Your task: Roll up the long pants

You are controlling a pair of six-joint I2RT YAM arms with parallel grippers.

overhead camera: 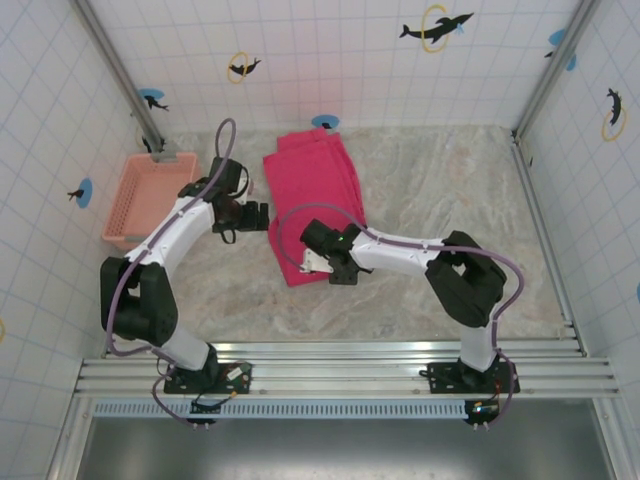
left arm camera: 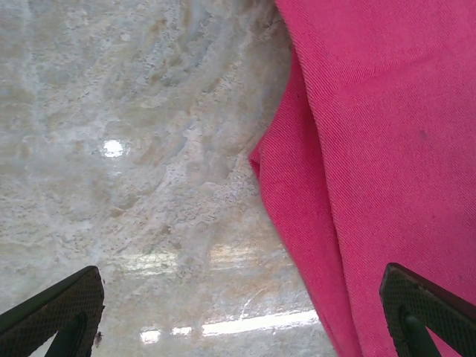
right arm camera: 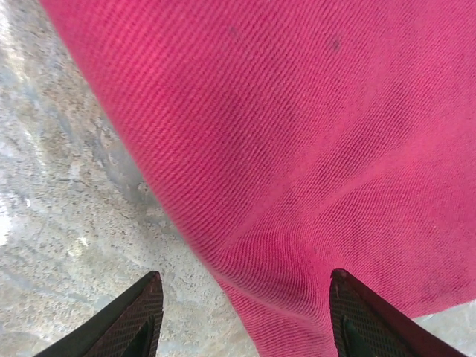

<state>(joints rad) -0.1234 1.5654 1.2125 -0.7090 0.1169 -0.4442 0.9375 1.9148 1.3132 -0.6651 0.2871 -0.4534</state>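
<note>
Basket [overhead camera: 150,195] first: pale salmon plastic lattice, at the far left of the marble-patterned table [overhead camera: 450,190], close against the tiled wall [overhead camera: 60,120]. Inside, just its own lattice floor on show. Parked apart from the long pants [overhead camera: 315,195], with the left arm reaching across the gap.

Long pants: bright magenta cloth folded into one long strip, laid flat mid-table from near the far wall toward the arms, near end skewed slightly right. From the left wrist, long pants [left arm camera: 372,149] as a twill edge over pale stone; from the right wrist, long pants [right arm camera: 297,149] as a broad sweep of the same weave.

Left gripper [overhead camera: 258,217] just beside the strip's left edge, about halfway along. Up close, left gripper [left arm camera: 238,320] spread wide, one tip over bare table, the other over cloth.

Right gripper [overhead camera: 325,268] over the strip's near end. Up close, right gripper [right arm camera: 245,320] part open, cloth between the tips. Contact with the cloth: none for the left, cannot tell for the right.
</note>
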